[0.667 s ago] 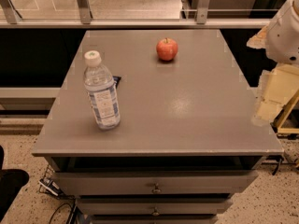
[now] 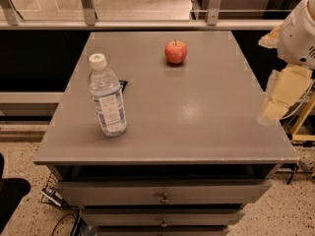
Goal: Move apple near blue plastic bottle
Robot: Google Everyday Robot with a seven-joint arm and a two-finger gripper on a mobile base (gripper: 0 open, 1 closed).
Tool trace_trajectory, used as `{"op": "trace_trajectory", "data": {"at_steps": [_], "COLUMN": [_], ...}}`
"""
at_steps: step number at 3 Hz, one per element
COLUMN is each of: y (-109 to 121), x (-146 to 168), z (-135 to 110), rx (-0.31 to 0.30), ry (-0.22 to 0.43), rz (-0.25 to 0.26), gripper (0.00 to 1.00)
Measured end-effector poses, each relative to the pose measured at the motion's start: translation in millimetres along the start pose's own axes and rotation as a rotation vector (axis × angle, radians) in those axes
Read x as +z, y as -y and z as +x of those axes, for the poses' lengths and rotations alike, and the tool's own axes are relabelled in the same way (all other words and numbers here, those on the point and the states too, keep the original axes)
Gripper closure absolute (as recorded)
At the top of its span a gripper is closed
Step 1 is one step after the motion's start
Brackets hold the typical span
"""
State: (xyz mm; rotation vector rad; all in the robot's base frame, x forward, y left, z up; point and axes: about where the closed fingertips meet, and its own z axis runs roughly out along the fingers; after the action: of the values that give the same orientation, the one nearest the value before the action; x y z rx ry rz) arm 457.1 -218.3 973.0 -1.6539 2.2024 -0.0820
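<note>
1. Toward the far side of the grey table [image 2: 197, 132] sits the apple [image 2: 175, 51], alone.
2. Near the left front edge stands the blue plastic bottle [image 2: 107, 96] (white cap on), upright and well apart from the apple.
3. At the table's right edge hangs the gripper [image 2: 280, 100], away from both; its fingers are apart.

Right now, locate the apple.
In camera view, the apple sits near the far edge of the table, right of centre, apart from the blue plastic bottle at front left. The claw hangs beside the table's right edge.
</note>
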Motion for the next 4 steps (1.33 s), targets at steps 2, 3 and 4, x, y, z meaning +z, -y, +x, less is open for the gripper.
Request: {"op": "trace_trajectory", "data": {"at_steps": [2,3,4], "y": [99.9,135.9,159.0], "x": [49.4,71.9,90.2], "z": [-31.8,-56.3,-76.9], "rx": [0.229,0.31,0.376], "ry": [0.373,0.567,0.69], "rz": [0.128,0.168,0.206], "gripper": [0.0,0.0,0.0]}}
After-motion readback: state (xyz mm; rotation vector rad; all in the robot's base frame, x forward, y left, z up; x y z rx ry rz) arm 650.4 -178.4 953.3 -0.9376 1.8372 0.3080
